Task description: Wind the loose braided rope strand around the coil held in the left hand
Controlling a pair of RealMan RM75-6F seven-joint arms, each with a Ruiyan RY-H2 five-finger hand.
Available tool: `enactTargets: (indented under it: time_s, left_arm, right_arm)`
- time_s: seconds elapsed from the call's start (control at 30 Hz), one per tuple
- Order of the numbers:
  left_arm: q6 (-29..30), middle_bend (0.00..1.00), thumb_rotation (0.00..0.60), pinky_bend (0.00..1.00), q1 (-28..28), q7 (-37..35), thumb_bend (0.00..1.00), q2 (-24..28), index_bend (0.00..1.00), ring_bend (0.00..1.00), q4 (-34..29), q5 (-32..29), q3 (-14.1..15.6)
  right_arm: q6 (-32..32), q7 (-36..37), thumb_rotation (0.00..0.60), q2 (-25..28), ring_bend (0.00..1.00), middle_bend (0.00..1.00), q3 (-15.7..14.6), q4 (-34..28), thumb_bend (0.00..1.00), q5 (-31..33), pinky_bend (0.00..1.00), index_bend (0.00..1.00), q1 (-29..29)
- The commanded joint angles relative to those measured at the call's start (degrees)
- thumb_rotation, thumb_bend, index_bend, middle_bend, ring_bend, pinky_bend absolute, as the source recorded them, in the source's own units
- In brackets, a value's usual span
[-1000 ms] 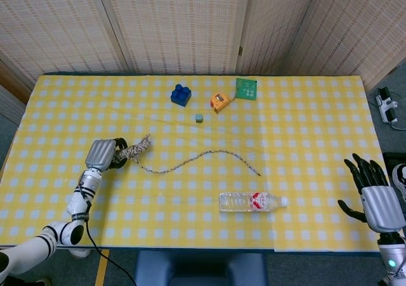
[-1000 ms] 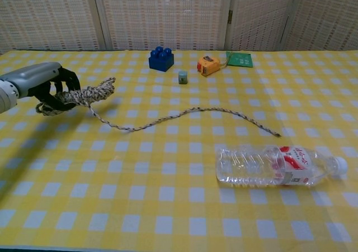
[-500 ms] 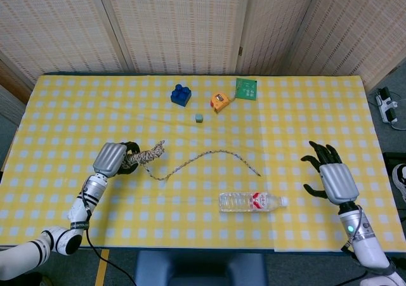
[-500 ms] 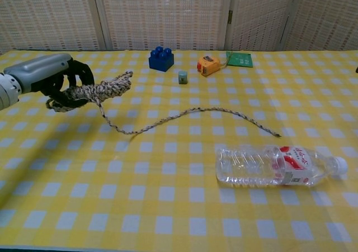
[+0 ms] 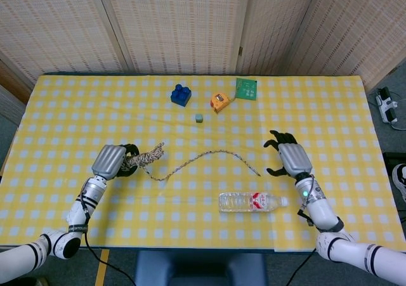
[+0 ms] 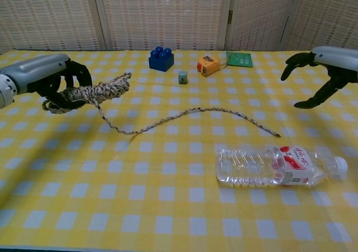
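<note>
the left hand (image 5: 113, 161) sits over the left part of the yellow-and-white checked desk (image 5: 317, 108), its dark fingers (image 6: 56, 90) wrapped around a bundled coil of speckled braided rope (image 6: 100, 90); the coil is held clear of the desk surface, with its free end pointing toward the desk centre. from the coil, the loose braided rope strand (image 5: 209, 154) drops to the desk and runs in a shallow wave across the middle, ending in a free tip just left of the right hand. the right hand (image 5: 288, 159) hovers over the right-centre of the desk, near that tip but apart from it; its black fingers (image 6: 321, 95) are spread and slightly curved and hold nothing. a clear plastic water bottle with a red-and-white label (image 5: 252, 201) lies on its side nearer the front edge, below the strand tip, cap pointing to the right. at the far side of the desk stand a blue toy building brick (image 5: 181, 94), a small grey-green cube (image 5: 199, 117), an orange tape measure (image 5: 220, 101) and a green circuit board (image 5: 247, 88); the tape measure and the board are just beside each other, and whether they touch cannot be told.
</note>
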Motion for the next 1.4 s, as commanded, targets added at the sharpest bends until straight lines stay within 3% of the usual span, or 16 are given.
enactTargets:
  time_s: [0.03, 0.2, 0.67, 1.4]
  left_arm:
    - [0.2, 0.67, 0.600, 0.73, 0.1, 0.1, 0.59, 0.1, 0.69, 0.65, -0.2, 0.1, 0.1]
    - [0.4, 0.67, 0.600, 0.73, 0.3, 0.1, 0.59, 0.0, 0.69, 0.65, -0.3, 0.2, 0.3]
    - [0.4, 0.67, 0.600, 0.73, 0.5, -0.1, 0.59, -0.2, 0.69, 0.65, -0.1, 0.2, 0.4]
    - [0.1, 0.67, 0.600, 0.73, 0.6, -1.1, 0.59, -1.1, 0.69, 0.65, 2.1, 0.0, 0.5]
  right_arm:
    - [-1.3, -5.6, 0.600, -4.6, 0.08, 0.10, 0.4, 3.7, 0.26, 6.6, 0.01, 0.33, 4.5]
    - [-1.8, -8.9, 0.600, -8.9, 0.09, 0.10, -0.7, 7.4, 0.26, 11.5, 0.02, 0.37, 7.7]
    - [-2.3, -10.7, 0.600, -15.9, 0.09, 0.11, -1.7, 16.3, 0.26, 16.1, 0.02, 0.42, 11.6]
    - [-2.9, -12.5, 0.600, -18.5, 0.09, 0.13, -3.0, 22.7, 0.28, 17.0, 0.02, 0.45, 13.6]
